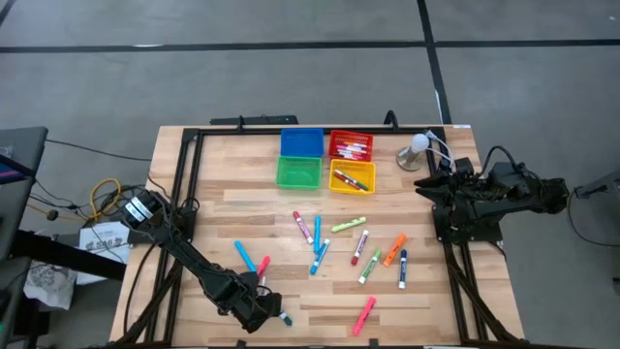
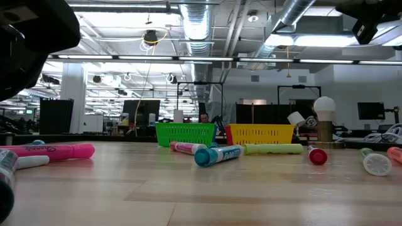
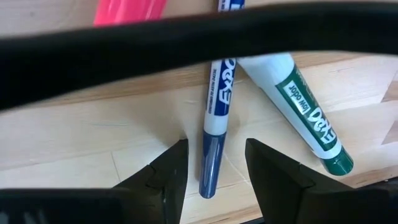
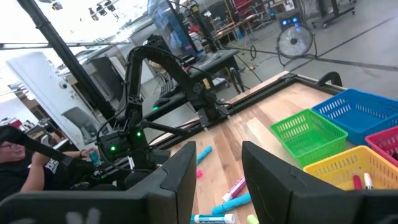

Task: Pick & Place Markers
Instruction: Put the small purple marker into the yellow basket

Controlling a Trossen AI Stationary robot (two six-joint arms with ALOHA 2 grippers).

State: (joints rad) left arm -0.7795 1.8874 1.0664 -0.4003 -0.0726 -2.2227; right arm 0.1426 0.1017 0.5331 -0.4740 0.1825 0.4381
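Between the left hand (image 3: pixel 214 171)'s spread fingers lies a blue marker (image 3: pixel 214 124), hidden from overhead.

A wooden table (image 1: pixel 242 208) with a black frame around its edge is seen from above. Four small square bins are set close together near its far edge: a blue bin (image 1: pixel 301 142) beside a red bin (image 1: pixel 350 145), and a green bin (image 1: pixel 297 173) beside a yellow bin (image 1: pixel 351 177). A small lamp with a round white bulb (image 1: pixel 417 147) is placed just beside the red bin. Yellow cables (image 1: pixel 105 194) and some papers (image 1: pixel 102 238) are seen on the grey floor beside the table. A fan (image 4: pixel 293 42) is seen in the room behind. A person in dark clothes (image 4: pixel 28 171) is seated there.
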